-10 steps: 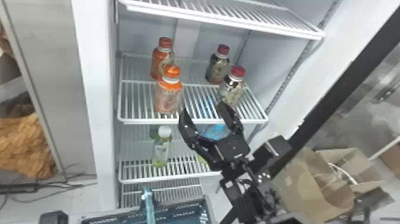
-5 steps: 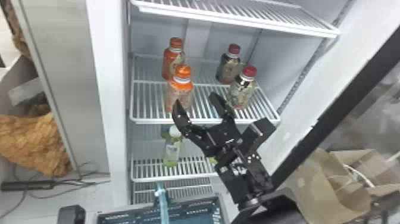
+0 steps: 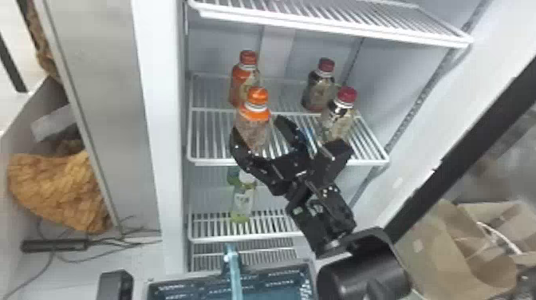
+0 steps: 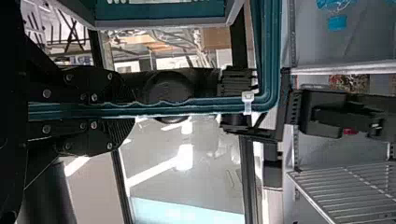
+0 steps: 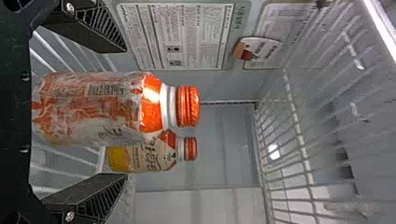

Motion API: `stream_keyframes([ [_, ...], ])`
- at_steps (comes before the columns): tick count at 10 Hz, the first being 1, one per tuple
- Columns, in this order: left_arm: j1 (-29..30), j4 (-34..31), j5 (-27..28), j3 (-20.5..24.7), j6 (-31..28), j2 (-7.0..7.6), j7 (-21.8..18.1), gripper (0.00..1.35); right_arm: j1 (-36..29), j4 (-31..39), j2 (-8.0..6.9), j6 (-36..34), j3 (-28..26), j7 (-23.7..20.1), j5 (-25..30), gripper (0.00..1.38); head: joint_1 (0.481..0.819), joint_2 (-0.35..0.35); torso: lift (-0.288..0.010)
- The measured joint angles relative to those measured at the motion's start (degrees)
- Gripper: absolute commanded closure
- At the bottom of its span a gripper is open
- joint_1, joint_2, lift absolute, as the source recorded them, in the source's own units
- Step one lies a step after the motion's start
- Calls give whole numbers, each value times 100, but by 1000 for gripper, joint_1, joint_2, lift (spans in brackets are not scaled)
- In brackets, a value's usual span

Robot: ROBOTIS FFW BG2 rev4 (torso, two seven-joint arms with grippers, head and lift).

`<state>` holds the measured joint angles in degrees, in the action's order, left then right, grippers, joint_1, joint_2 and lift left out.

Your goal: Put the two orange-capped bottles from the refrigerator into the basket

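We judge this the first pick: our black right gripper (image 5: 124, 112) is spread wide around the front orange-capped bottle (image 3: 254, 129) on the white wire shelf (image 3: 287, 162); next, we should close, then lift. The refrigerator (image 3: 223, 40) also holds the rear orange-capped bottle (image 3: 241, 81) there. Nearer than that shelf, our left gripper (image 4: 134, 110) clamps the teal plastic basket's (image 3: 267, 281) handle (image 4: 205, 107).

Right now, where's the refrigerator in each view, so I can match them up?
Head view: refrigerator, centre, beyond the right pincer.
Left wrist view: refrigerator, beyond the basket's handle.
Right wrist view: refrigerator, around the orange-capped bottles.
Shared landmark: white wire shelving.
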<state>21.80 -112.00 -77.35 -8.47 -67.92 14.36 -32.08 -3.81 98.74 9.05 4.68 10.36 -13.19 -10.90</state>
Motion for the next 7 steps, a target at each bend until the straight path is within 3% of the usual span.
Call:
stream_keyframes([
  [1,-1,0,0,-8,0,4,0,1210,158,-142,16,-2,98,0,-11,338,695,-228,-40],
  [2,-1,0,0,-10,0,6,0,1210,273,-224,25,-3,169,0,-22,719,695,-222,-40],
  [3,1,0,0,-6,0,6,0,1210,306,-222,28,-4,191,1,-36,886,695,-216,-40],
  [7,49,0,-11,25,0,6,0,1210,169,-20,36,-9,146,9,-32,884,695,-216,-40],
])
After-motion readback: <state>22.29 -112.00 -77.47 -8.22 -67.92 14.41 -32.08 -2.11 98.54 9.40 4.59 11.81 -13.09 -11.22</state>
